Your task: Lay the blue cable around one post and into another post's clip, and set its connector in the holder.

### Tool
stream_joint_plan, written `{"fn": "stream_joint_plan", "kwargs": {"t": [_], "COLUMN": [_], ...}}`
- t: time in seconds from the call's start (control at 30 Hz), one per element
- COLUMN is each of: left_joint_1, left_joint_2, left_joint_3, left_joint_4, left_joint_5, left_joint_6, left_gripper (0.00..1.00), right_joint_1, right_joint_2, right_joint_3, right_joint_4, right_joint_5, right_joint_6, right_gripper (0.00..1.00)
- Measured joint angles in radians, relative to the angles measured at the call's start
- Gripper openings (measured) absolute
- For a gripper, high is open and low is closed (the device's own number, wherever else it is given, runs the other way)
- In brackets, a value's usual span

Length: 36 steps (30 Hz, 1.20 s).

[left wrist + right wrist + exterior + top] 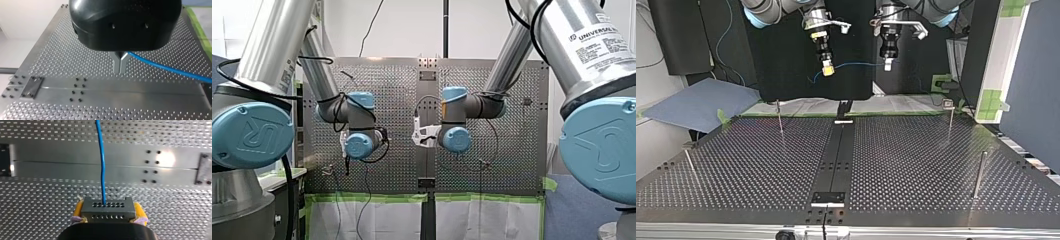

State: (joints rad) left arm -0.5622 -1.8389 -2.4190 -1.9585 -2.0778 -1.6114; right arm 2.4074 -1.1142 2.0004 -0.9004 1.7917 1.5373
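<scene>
Blue cable [165, 67] hanging in air, strung from my left gripper [119, 65] to my right gripper [108, 212], both well above perforated table [916, 150]. Left: metal fingers [116, 66] pinched tight on cable, which exits sideways from between them. Right: yellow pads [138, 210] clamped either side of dark connector [107, 206], cable leaving it straight ahead of jaws. Posts [979, 175] far below jaws, untouched far as I can see.
</scene>
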Motion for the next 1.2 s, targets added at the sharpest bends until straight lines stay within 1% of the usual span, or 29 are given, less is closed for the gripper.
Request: {"fn": "stream_joint_plan", "kwargs": {"t": [0.1, 0.2, 0.37, 0.63, 0.87, 1.1, 1.2], "left_joint_1": [0.01, 0.022, 0.038, 0.065, 0.084, 0.109, 0.123], "left_joint_2": [0.024, 0.051, 0.093, 0.16, 0.213, 0.273, 0.304], "left_joint_3": [0.001, 0.004, 0.022, 0.076, 0.128, 0.168, 0.179], "left_joint_4": [-0.025, -0.052, -0.093, -0.16, -0.213, -0.273, -0.304], "left_joint_5": [-0.018, -0.027, -0.03, -0.028, -0.027, -0.03, -0.03], "left_joint_6": [0.0, -0.002, -0.011, -0.04, -0.06, -0.088, -0.097], "left_gripper": [0.0, 0.0, 0.0, 0.0, 0.0, 0.0, 0.0], "right_joint_1": [-0.002, -0.002, -0.001, -0.002, -0.006, -0.01, -0.01], "right_joint_2": [-0.026, -0.052, -0.091, -0.153, -0.206, -0.274, -0.296], "right_joint_3": [-0.017, -0.04, -0.079, -0.141, -0.19, -0.246, -0.264], "right_joint_4": [0.023, 0.048, 0.087, 0.146, 0.199, 0.267, 0.296], "right_joint_5": [-0.001, -0.001, -0.001, -0.003, -0.009, -0.011, -0.014], "right_joint_6": [0.002, 0.0, -0.006, -0.012, -0.006, -0.007, -0.01], "right_gripper": [0.0, 0.0, 0.0, 0.0, 0.0, 0.0, 0.0]}}
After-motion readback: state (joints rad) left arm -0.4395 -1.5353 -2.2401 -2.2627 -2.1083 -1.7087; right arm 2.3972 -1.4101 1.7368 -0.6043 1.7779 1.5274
